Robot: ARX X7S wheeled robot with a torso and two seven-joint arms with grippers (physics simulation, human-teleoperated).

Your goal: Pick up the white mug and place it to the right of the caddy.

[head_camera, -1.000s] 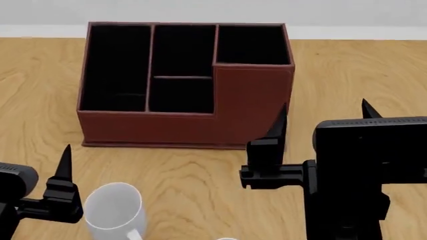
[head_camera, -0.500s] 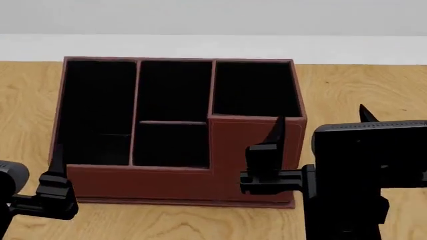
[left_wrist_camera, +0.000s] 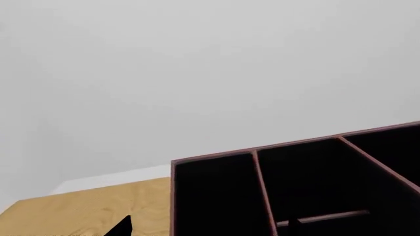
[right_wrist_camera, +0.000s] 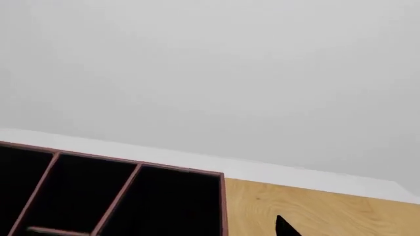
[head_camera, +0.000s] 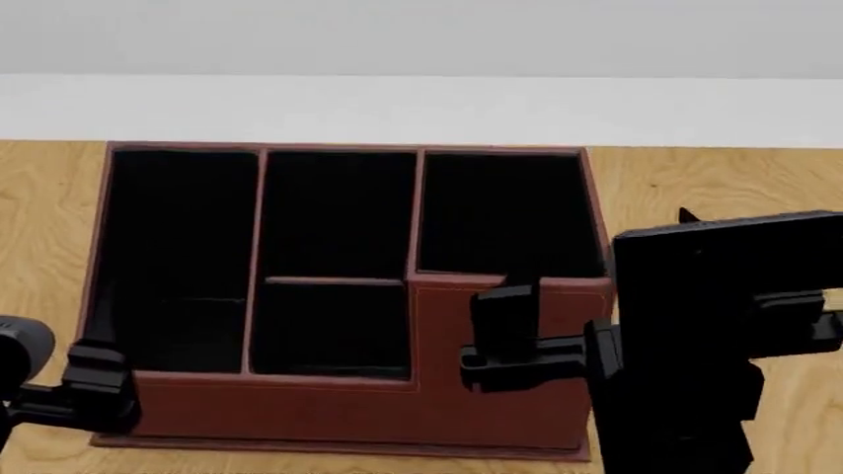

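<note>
Centre of the head view: the caddy [head_camera: 336,296] fills most of the frame, four black compartments, stepped front toward the robot, sitting on the wooden counter [head_camera: 685,183]. White mug is not in any current view, so its position can't be confirmed from here; presumably somewhere below the frame edge.

Right gripper [head_camera: 595,296] sits at lower right, overlapping the caddy's front right corner in the picture; fingers spread wide, nothing between them. Left gripper [head_camera: 95,390] is at lower left, only one finger showing, so can't tell if it's released or clenched.

Both wrist views look over the caddy rim at blank wall, no mug there either.

Risks:
- Reaching for the mug blind: camera aimed too high, grasp would be unguided.
- Right arm looks close to the caddy corner; a careless swing could shove it and shift the placement reference.
- Clipping the mug's handle and tipping it.
</note>
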